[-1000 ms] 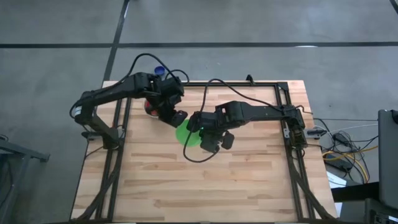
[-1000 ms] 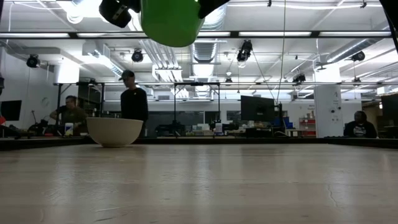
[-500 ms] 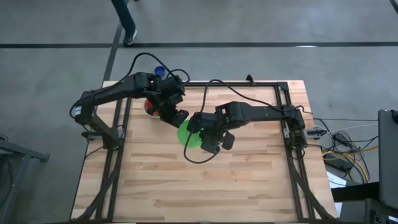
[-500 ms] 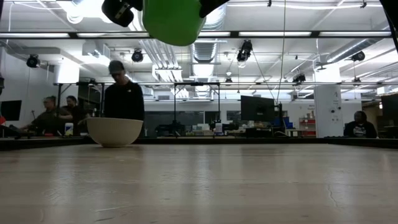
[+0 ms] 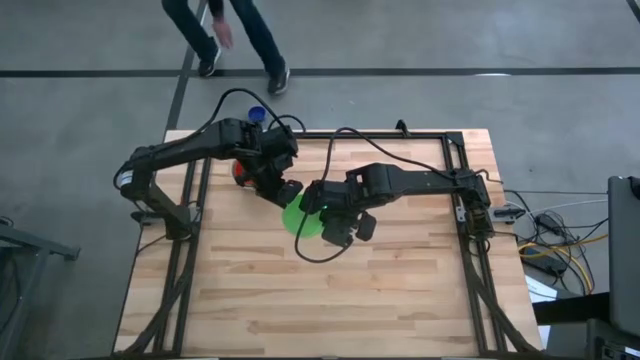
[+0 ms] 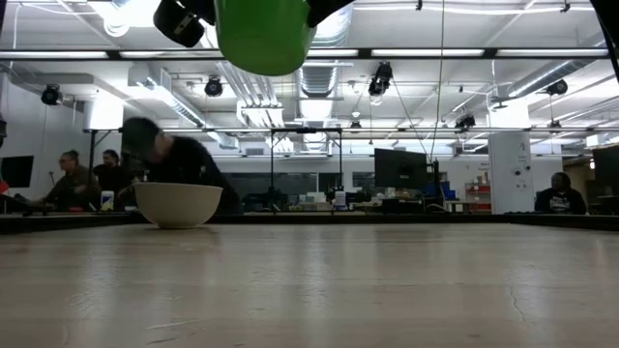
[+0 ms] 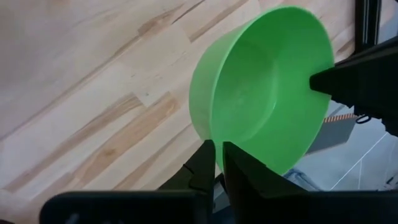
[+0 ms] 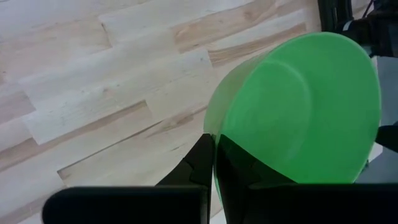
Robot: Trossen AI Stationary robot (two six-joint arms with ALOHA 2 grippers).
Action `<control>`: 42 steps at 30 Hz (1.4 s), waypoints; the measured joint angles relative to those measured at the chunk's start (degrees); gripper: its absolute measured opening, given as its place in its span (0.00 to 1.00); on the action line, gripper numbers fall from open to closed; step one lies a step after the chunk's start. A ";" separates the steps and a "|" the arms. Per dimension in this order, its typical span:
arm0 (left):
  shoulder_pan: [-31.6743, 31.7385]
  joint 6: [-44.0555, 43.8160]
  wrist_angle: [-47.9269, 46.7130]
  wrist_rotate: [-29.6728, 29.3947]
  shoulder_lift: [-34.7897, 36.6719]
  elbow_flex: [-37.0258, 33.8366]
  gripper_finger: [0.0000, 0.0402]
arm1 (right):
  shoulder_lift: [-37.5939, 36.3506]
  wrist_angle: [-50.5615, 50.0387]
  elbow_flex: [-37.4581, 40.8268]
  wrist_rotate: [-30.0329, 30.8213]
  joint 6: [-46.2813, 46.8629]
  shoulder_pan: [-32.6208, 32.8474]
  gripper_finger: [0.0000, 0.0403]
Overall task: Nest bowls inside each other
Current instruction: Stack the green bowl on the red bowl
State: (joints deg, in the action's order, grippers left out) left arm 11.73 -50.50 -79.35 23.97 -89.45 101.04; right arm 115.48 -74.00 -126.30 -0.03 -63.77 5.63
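Note:
A bright green bowl [image 5: 300,218] hangs mouth up, high above the table's far middle, with both grippers on its rim. My left gripper [image 5: 289,190] is shut on the rim's left side. My right gripper [image 5: 316,203] is shut on the opposite side. In the low view the green bowl [image 6: 263,39] shows at the top, well clear of the tabletop. A whitish bowl [image 6: 178,204] rests on its base on the table, far back on the left. A red bowl [image 5: 240,172] shows partly under my left arm. My left gripper pinches the green bowl's rim [image 7: 213,137], one finger inside [image 7: 242,171] and one outside the wall. The fingers slant down from the table's left. The bowl hangs mouth up, lifted clear. My right gripper pinches the opposite rim [image 8: 212,129], one finger [image 8: 200,158] outside the wall and one inside. Its fingers slant down from the table's right, and its tip [image 7: 324,81] shows on the far rim in the left wrist view.
A small blue object [image 5: 257,113] sits at the table's far left edge. Bare wood tabletop [image 5: 330,300] lies in front of the arms. A person [image 5: 240,30] moves on the floor beyond the far edge, and others sit in the room behind.
Both grippers and the green bowl have kept their place above the table. Beyond the far edge a person has walked toward the right and bent down.

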 joint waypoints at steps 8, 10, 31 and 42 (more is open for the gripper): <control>0.02 0.46 -0.17 -0.09 -0.05 -0.02 0.12 | 0.02 0.93 -0.38 -0.02 0.33 0.02 0.02; 0.02 0.50 -0.17 -0.11 -0.02 -0.02 0.12 | 0.02 1.03 -0.59 -0.03 0.33 0.02 0.02; 0.04 0.85 -0.40 -0.26 0.02 -0.06 0.12 | 0.02 2.21 -0.72 2.81 0.00 0.04 0.02; 0.04 0.94 -0.24 -1.21 0.02 -0.07 0.12 | 0.02 2.26 -0.72 3.05 0.01 0.02 0.02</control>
State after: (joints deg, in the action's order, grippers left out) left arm 11.77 -49.56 -79.59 22.76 -89.43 100.97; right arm 115.50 -71.74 -127.02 3.03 -63.76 5.65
